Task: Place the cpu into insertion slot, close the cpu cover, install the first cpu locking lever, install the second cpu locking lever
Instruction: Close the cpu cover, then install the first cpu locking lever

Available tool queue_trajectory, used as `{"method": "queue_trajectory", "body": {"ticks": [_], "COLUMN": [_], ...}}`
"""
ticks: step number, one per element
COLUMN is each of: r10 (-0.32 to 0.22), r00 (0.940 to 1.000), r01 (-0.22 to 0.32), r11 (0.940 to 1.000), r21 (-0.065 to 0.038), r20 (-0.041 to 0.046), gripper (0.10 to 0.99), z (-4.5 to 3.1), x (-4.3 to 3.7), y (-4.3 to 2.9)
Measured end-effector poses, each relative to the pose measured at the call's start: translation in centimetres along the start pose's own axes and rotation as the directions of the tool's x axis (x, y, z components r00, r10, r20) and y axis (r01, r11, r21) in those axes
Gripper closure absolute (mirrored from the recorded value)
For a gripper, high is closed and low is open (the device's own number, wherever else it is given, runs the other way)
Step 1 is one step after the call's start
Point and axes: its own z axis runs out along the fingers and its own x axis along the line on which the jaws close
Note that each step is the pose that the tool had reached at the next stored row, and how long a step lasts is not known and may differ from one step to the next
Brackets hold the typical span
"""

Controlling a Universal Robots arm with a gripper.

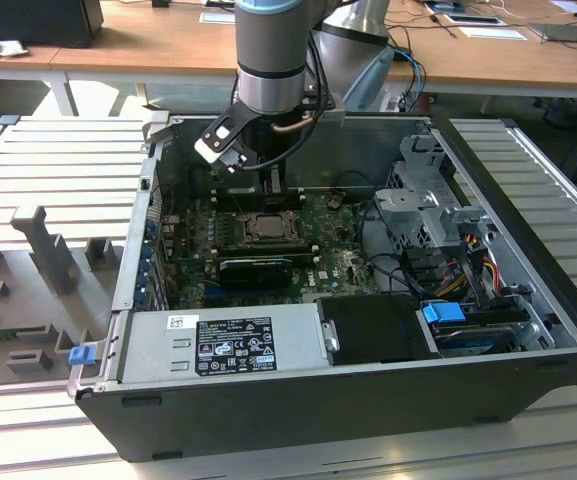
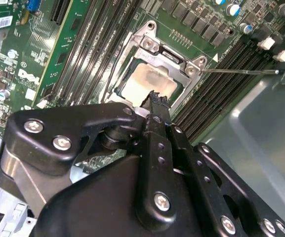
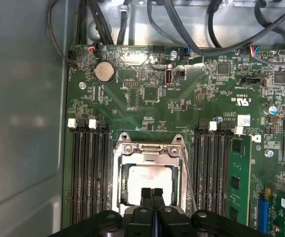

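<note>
**First wrist view: shut gripper low over the seated cpu**

We see the gripper (image 3: 151, 193) with its fingers pressed together and nothing between them. The tips sit low over the near edge of the cpu (image 3: 149, 177); we cannot tell whether they touch it. The cpu lies flat in the slot (image 3: 117, 148), and the cover (image 3: 149, 154) is down around it, its cut-out framing the pale chip. We judge the first two steps done and the lever work in hand.

In the second wrist view a thin lever (image 2: 241, 71) reaches out from the slot's corner across the memory slots (image 2: 216, 94), seemingly unlatched. Latching it, we think, calls for a sideways and downward push with the fingertips, kept clear of the chip and the board's small parts.

Outward, the board (image 3: 147, 113) lies in the open case (image 1: 268, 405). In the exterior view the power supply (image 1: 223, 340) runs along the near wall, with a drive cage (image 1: 423, 200) and cables (image 1: 468, 260) toward the exterior view's right. One memory slot holds a green stick (image 3: 238, 173).
</note>
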Motion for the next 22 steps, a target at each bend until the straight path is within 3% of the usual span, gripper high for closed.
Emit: {"method": "queue_trajectory", "body": {"ticks": [15, 19, 22], "r10": [0.0, 0.0, 0.0], "r00": [1.0, 1.0, 1.0], "r01": [0.0, 0.0, 0.0], "r11": [1.0, 1.0, 1.0], "r21": [0.0, 0.0, 0.0], "r20": [0.0001, 0.0001, 0.0002], "gripper": [0.98, 0.98, 0.98], "z": [-0.4, -1.7, -2.16], "x": [0.02, 0.07, 0.08], "y": [-0.29, -0.24, -0.22]}}
